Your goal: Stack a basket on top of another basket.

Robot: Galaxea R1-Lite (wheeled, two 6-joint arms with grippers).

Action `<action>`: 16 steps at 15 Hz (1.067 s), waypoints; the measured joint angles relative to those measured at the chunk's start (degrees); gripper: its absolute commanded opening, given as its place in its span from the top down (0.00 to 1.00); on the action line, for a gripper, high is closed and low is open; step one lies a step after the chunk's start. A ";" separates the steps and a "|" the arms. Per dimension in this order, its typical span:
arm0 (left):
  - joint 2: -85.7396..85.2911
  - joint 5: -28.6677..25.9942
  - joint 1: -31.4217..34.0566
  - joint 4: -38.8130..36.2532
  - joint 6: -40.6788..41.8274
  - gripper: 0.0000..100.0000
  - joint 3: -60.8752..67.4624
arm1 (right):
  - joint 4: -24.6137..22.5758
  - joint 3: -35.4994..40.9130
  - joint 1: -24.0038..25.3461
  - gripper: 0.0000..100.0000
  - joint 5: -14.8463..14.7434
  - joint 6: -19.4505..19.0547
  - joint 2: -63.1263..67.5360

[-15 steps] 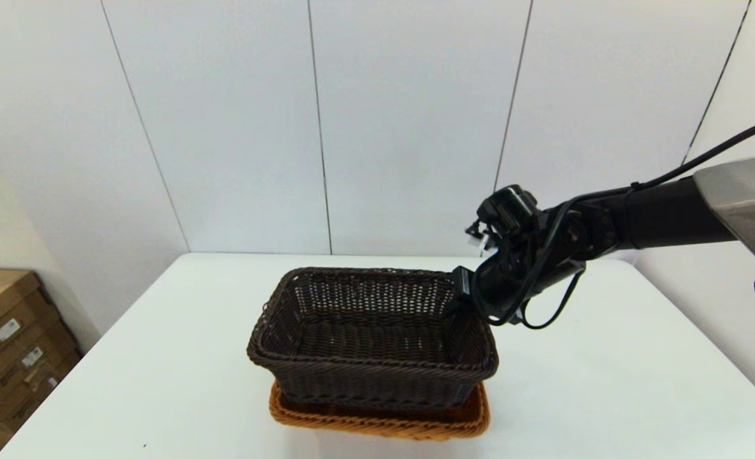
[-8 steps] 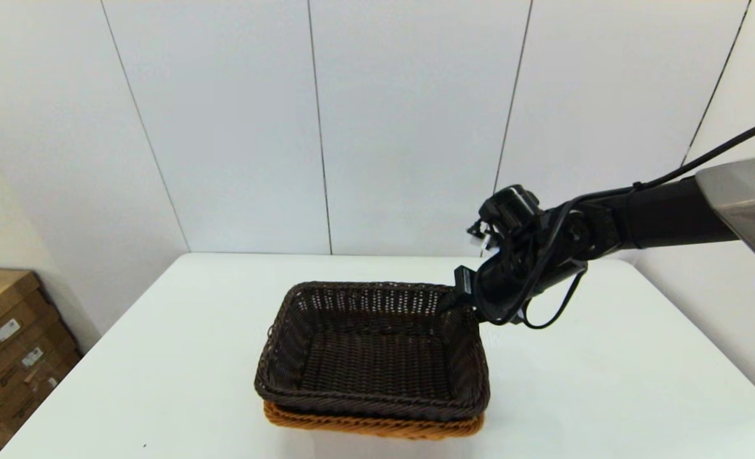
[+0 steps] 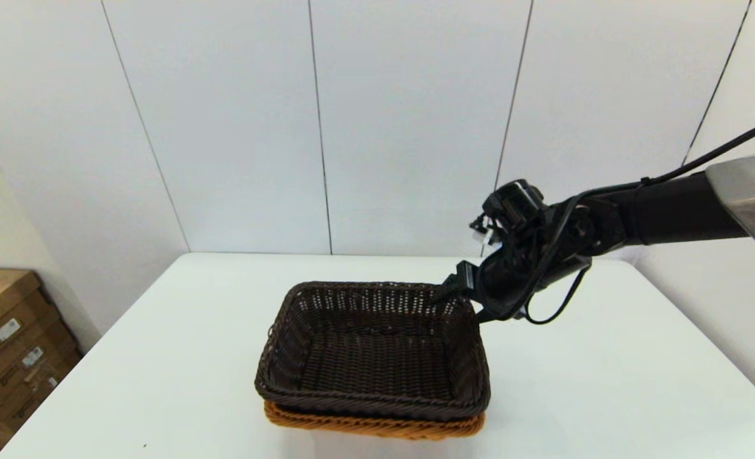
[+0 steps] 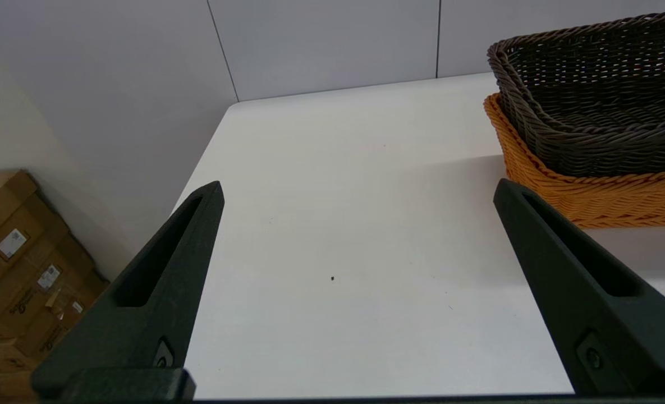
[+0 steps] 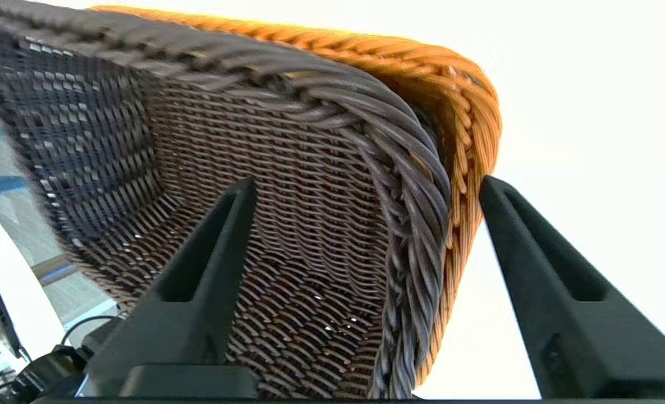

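1. Here, farthest left of the stack, your left gripper [image 4: 360,196] hangs parked with its fingers wide apart and nothing between them, over bare white table [image 3: 160,357] well clear of the baskets. It has no part in this, I judge, so leave it there.
2. At the stack, the dark brown, almost black rectangular wicker basket [image 3: 374,350] sits nested inside the orange-tan rectangular wicker basket [image 3: 377,426], only the tan rim and a strip of wall showing beneath it. The flared sides are why it drops in and seats level. The stacking looks done.
3. At the stack's far right corner, your right gripper [image 5: 366,185] is spread open and astride the two braided rims: one finger inside the dark basket, the other outside the tan wall, and neither looks to be pressing on the wicker.
4. To the right of the stack the table lies open. Going up looks the surest way to clear both rims; a sideways pull could, I think, catch the inner finger on the weave and drag the stack.
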 measured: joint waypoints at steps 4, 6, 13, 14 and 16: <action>0.00 0.00 0.00 0.00 -0.02 0.00 0.00 | 0.67 0.52 -2.90 0.00 -0.29 -4.21 -6.90; 0.00 0.00 0.00 0.02 0.00 0.00 0.00 | 0.74 2.94 -3.97 0.00 -0.82 -7.27 -12.96; 0.00 0.00 0.00 0.00 0.00 0.00 0.00 | 0.63 28.82 -6.56 0.00 -7.96 -19.57 -46.07; 0.00 0.00 0.00 0.00 0.00 0.00 0.00 | 0.63 33.56 -7.17 0.00 -8.98 -22.06 -51.99; 0.00 0.00 0.00 0.02 0.00 0.00 0.00 | 0.67 42.30 -8.96 0.00 -10.52 -25.91 -63.05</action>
